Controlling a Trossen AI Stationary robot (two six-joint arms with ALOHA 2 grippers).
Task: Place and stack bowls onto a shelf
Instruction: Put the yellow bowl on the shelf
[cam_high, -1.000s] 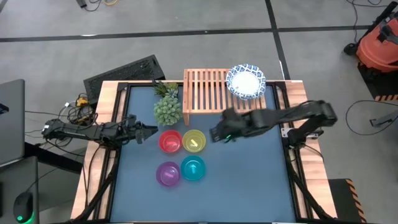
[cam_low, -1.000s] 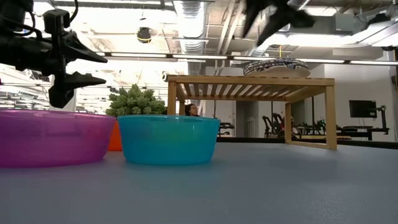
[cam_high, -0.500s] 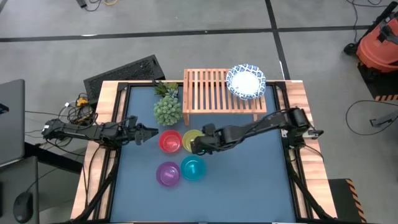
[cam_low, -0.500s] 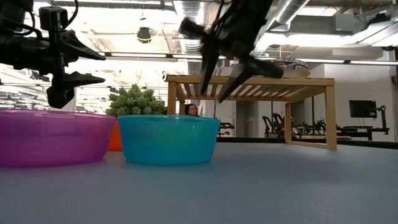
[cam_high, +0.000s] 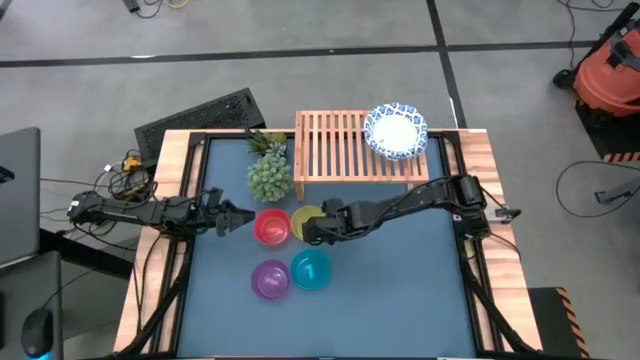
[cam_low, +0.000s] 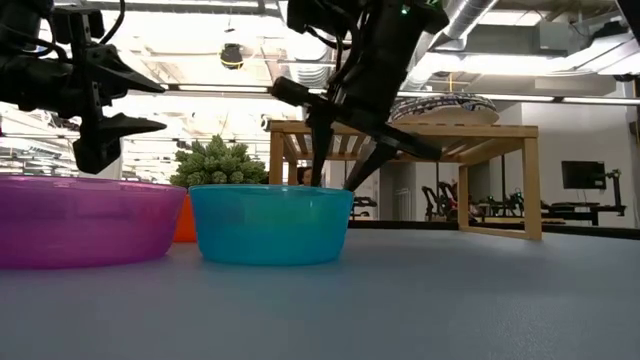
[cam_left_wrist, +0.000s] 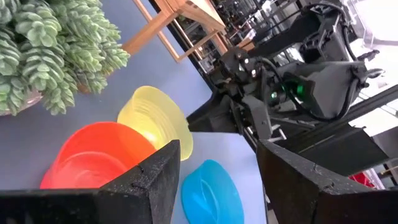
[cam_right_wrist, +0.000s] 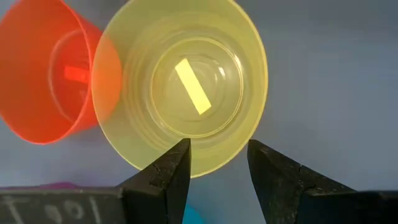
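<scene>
The yellow bowl (cam_high: 305, 217) stands on the blue table between the red bowl (cam_high: 272, 228) and my right gripper (cam_high: 312, 233). The purple bowl (cam_high: 270, 279) and the teal bowl (cam_high: 311, 270) stand nearer. A stack of white, blue-rimmed bowls (cam_high: 396, 130) rests on the right end of the wooden shelf (cam_high: 340, 150). My right gripper (cam_right_wrist: 217, 152) is open, pointing down over the near-right part of the yellow bowl's rim (cam_right_wrist: 205, 173). My left gripper (cam_high: 235, 218) is open and empty, left of the red bowl. My right gripper's open fingers (cam_right_wrist: 177, 162) stand at the yellow bowl's rim, coming from above and slanting from the table's right. Whether they touch the rim I cannot tell. The bowl stands upright on the table.
A green spiky plant (cam_high: 268, 176) stands just behind the red bowl, left of the shelf. The table's near right half (cam_high: 400, 290) is bare blue surface. In the low view the teal bowl (cam_low: 270, 225) hides my right gripper's fingertips.
My right gripper has gone from in front of the shelf toward the table's left and down, ending over the yellow bowl, still open. The yellow and red bowls have shifted slightly to the left; the other bowls have stayed where they were.
</scene>
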